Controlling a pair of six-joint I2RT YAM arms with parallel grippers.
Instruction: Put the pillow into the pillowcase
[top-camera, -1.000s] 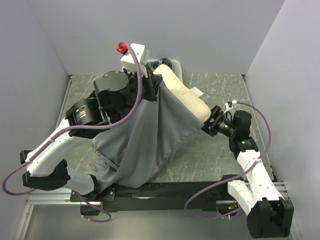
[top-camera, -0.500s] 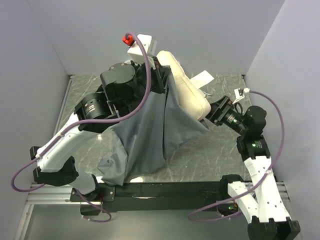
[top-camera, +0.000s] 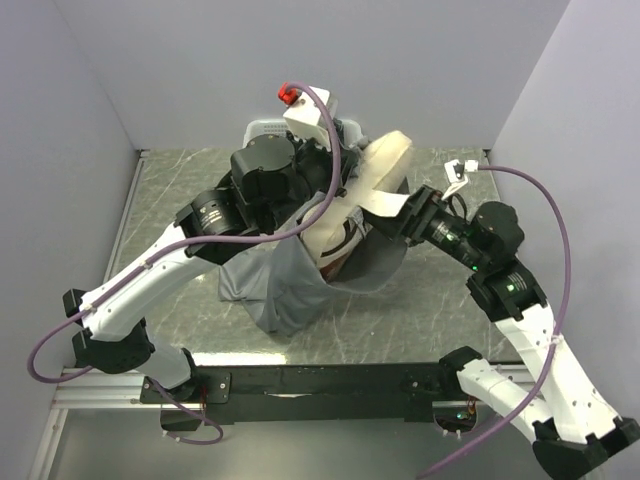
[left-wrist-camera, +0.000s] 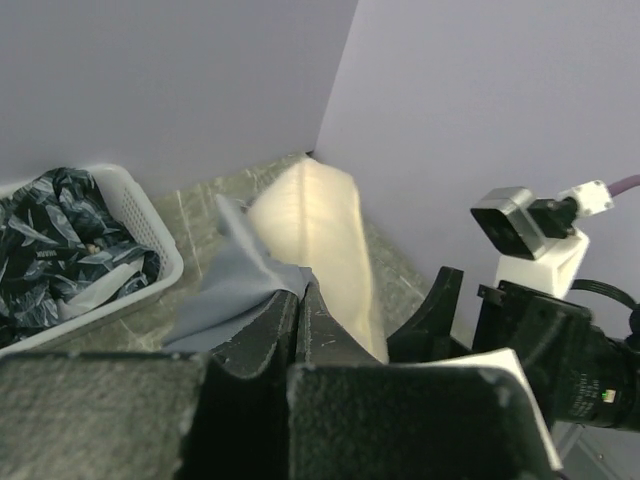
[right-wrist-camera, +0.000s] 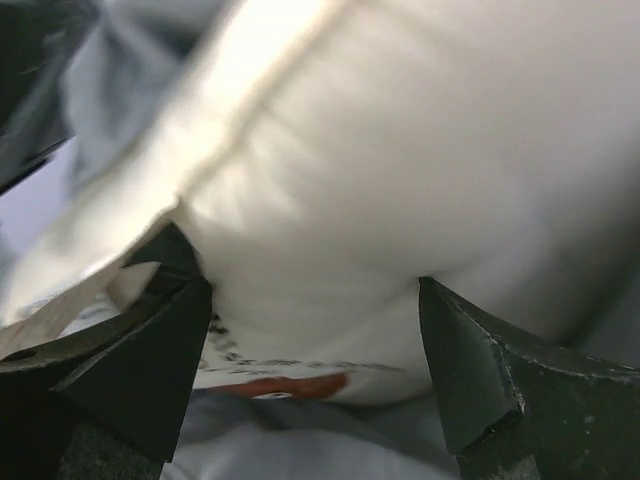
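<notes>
Top external view shows the pillow (top-camera: 385, 165) raised over the far middle of the table (top-camera: 420, 310), with its printed lower end down among the folds of the pillowcase (top-camera: 290, 290). I cannot tell how far inside it sits. The pillowcase hangs beside it, sagging toward the table's middle. On my left wrist feed, the left gripper (left-wrist-camera: 303, 310) has its fingers pressed together on the grey hem. On the right wrist feed, the right gripper (right-wrist-camera: 310, 295) is open at the pillow, which bulges between its wide-set fingers. A white basket (left-wrist-camera: 150, 225) of dark cloth (left-wrist-camera: 60, 230) stands at the far edge.
</notes>
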